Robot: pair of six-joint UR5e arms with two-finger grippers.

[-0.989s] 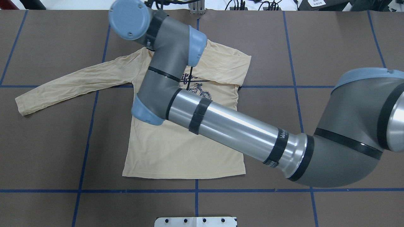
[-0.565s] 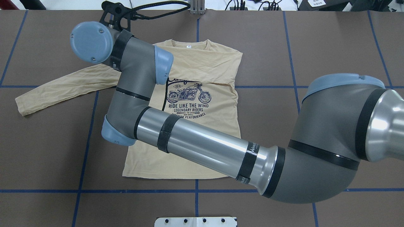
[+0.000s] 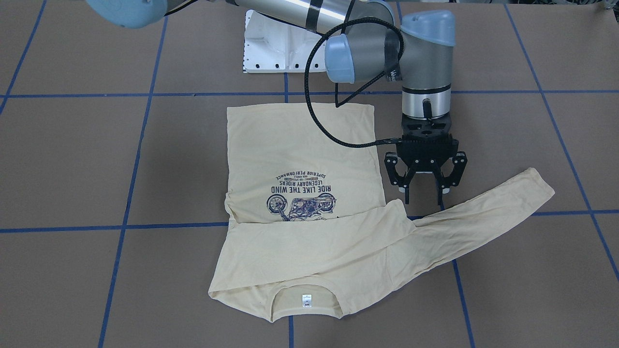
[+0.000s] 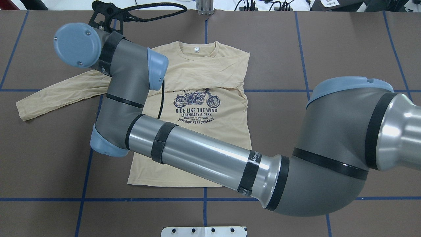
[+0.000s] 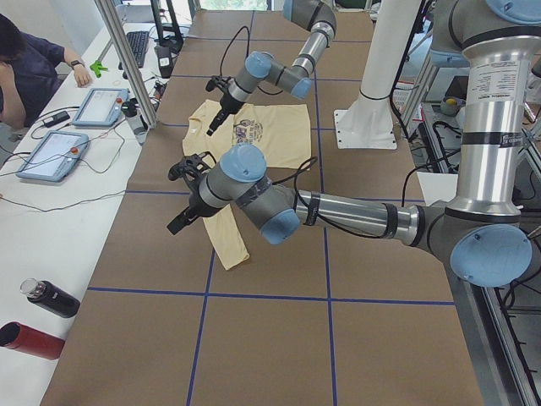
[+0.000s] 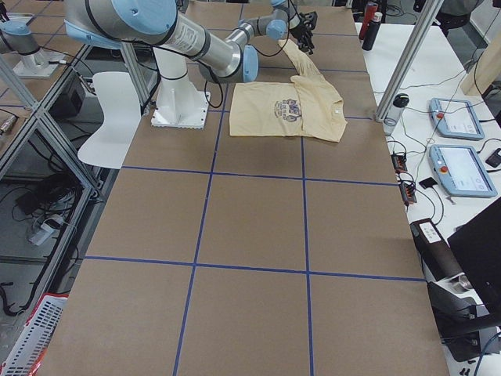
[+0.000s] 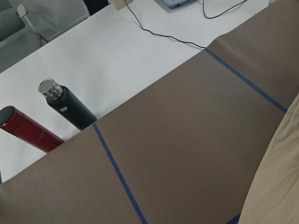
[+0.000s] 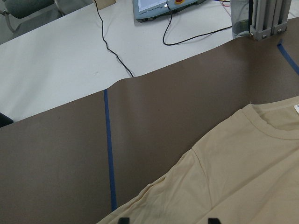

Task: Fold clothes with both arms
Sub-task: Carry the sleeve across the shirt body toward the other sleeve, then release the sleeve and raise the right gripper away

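The right gripper (image 3: 425, 197) is hanging empty, jaws spread, over the outstretched sleeve (image 3: 483, 208) by the shoulder; the T-shirt (image 3: 300, 145) is lying print-up on the brown table (image 3: 96, 169); the left gripper (image 5: 180, 216) is hanging near that sleeve, empty, whether open or shut impossible to tell; a black flask (image 7: 70, 109) and a red flask (image 7: 28, 133), contents hidden, are sitting on the white bench (image 7: 140, 56) beyond.

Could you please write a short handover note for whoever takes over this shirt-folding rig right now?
Right claw: open, empty, hovering above the shoulder end of the outstretched sleeve.
Left claw: beside that sleeve, seen only in the exterior left view; empty; open or shut, cannot tell.
T-shirt: lying flat, print up, collar on the operators' side.
Done: the other sleeve is folded across the chest.
Left: fold in the outstretched sleeve, then the body.
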